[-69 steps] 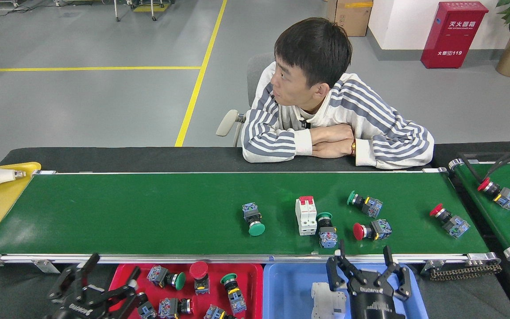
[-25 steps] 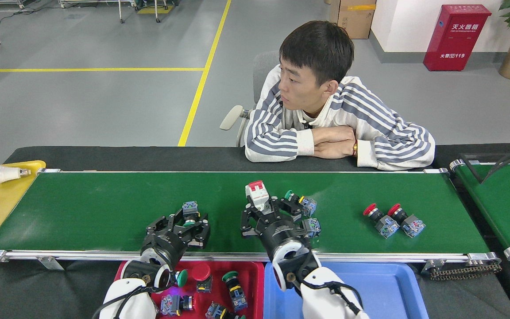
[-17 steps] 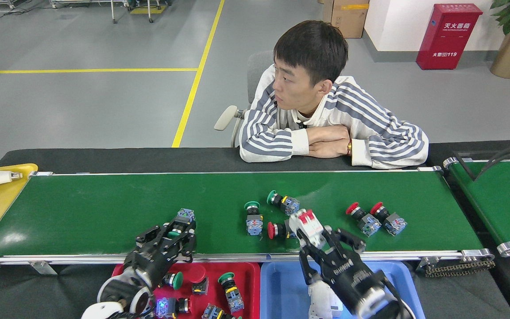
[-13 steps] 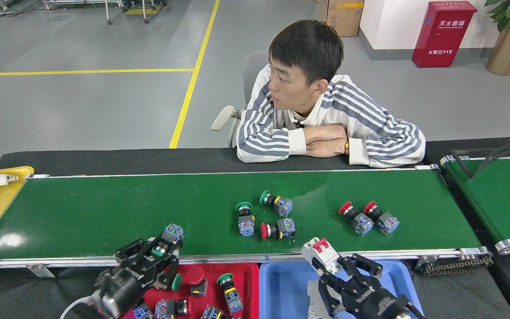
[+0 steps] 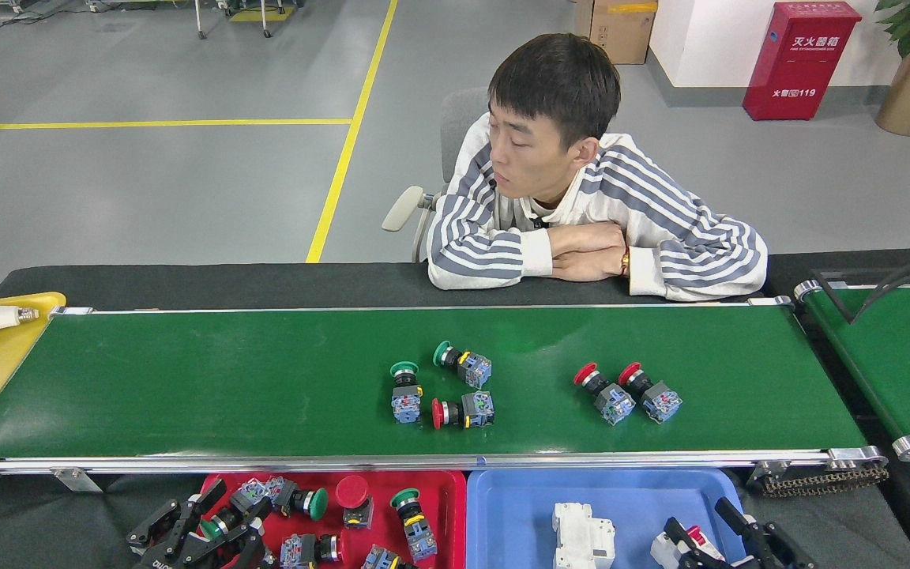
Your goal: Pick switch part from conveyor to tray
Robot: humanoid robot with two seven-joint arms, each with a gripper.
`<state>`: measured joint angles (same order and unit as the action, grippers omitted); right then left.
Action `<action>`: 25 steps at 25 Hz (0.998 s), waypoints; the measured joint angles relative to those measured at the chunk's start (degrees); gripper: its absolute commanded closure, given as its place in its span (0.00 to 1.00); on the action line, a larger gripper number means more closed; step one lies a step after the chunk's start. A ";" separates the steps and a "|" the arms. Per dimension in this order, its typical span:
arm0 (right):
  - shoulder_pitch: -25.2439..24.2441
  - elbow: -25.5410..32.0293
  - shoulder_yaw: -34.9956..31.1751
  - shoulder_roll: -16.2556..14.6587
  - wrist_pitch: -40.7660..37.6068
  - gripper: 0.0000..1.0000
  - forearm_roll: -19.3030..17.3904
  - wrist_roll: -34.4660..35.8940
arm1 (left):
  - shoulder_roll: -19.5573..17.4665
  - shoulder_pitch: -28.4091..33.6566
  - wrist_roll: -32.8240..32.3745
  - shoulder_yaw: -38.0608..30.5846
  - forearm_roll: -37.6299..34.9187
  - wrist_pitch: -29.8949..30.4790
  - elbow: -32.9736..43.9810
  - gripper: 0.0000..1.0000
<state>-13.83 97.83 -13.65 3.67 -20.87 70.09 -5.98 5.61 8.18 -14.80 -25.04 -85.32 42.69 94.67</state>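
The left end effector (image 5: 218,528) is open at a green-capped switch (image 5: 226,521) in the glossy red tray (image 5: 455,498), at 6 o'clock of the conveyor (image 5: 186,379).

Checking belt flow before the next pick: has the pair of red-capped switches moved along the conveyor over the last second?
Yes. The pair of red-capped switches has drifted left along the conveyor, farther from its right end roller.

A red cabinet (image 5: 801,57) is standing at the far right against the wall, showing white Chinese characters 灭火器箱 across its upper front, a smaller line beneath them too small to read, and lower down white characters ending in the number 119.
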 measured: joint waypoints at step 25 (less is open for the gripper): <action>21.50 -14.00 24.25 -9.07 5.20 0.00 7.18 -7.45 | -1.71 -9.49 7.24 8.17 -10.72 -8.27 -3.75 0.00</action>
<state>7.67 83.83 10.60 -5.40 -15.67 77.27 -13.43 3.91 -1.31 -7.56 -16.87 -96.05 34.42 90.93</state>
